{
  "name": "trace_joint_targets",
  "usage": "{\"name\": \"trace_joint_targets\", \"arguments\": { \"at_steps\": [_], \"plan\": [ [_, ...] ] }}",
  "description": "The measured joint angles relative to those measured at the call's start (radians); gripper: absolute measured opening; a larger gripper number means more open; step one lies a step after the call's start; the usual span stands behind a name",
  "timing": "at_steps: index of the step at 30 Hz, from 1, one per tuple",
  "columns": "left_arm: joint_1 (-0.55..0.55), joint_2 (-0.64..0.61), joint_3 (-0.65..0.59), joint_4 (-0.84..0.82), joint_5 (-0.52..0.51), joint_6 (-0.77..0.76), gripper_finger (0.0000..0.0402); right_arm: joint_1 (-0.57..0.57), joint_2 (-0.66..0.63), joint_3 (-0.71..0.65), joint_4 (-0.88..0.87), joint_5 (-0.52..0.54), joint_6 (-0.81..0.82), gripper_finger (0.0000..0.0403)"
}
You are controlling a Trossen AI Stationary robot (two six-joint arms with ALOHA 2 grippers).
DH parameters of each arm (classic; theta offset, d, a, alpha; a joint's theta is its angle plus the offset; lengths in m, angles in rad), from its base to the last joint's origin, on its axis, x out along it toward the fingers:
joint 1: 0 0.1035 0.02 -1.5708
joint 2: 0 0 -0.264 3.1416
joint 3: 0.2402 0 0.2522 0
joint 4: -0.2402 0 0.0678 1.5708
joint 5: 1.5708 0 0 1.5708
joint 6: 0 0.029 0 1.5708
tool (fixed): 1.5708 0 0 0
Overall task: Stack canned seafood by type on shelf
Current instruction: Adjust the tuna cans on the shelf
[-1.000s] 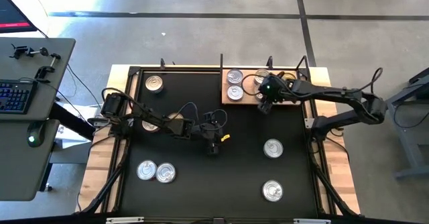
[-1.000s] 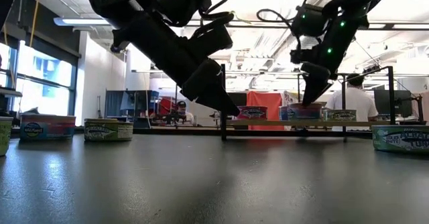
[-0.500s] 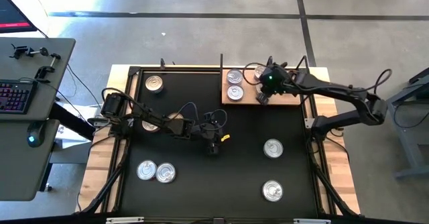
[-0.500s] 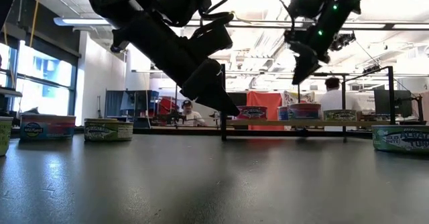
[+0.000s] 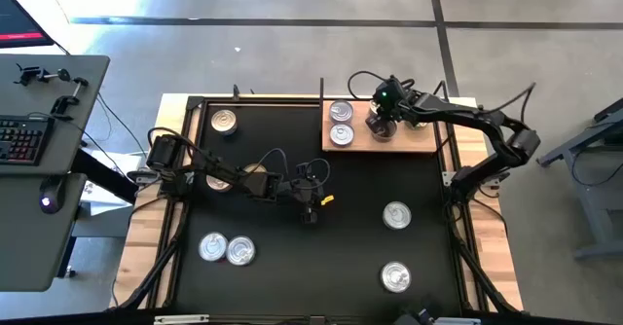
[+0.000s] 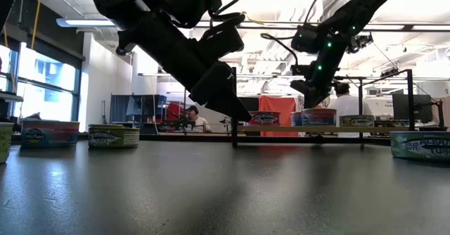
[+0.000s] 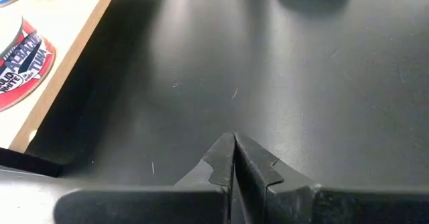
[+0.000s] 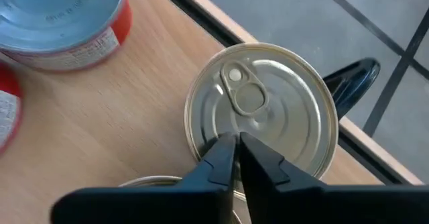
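Shelf (image 5: pixel 384 142), light wooden board, sits at far edge of the black table (image 5: pixel 292 257), right of centre; two silver-topped cans (image 5: pixel 341 123) lie side by side on its left part, more tins further right under the arm; right gripper (image 5: pixel 379 124) poised over the board, jaws together, holding nothing; in the right wrist view its closed fingertips (image 8: pixel 236 158) hang just above the near rim of a gold-rimmed can (image 8: pixel 268 120) standing on the wood, a red-labelled tin (image 8: pixel 64 23) nearby; left gripper (image 5: pixel 309 215) rests low over mid-table, jaws pressed together and empty; loose cans on the table: one far left (image 5: pixel 224 122), a touching pair near left (image 5: pixel 226 249), two on the right (image 5: pixel 395 214), (image 5: pixel 394 277)
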Motion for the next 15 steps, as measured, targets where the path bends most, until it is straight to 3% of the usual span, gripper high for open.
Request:
{"name": "trace_joint_targets", "arguments": {
  "at_steps": [7,15],
  "plan": [
    [0.000,0.000,0.000,-0.001,0.000,0.000,0.0005,0.018,-0.009,0.002,-0.008,0.001,0.025,0.0004],
    [0.000,0.000,0.000,-0.005,0.000,-0.011,0.0005,0.021,-0.151,0.002,-0.076,0.015,0.032,0.0004]
  ]
}}
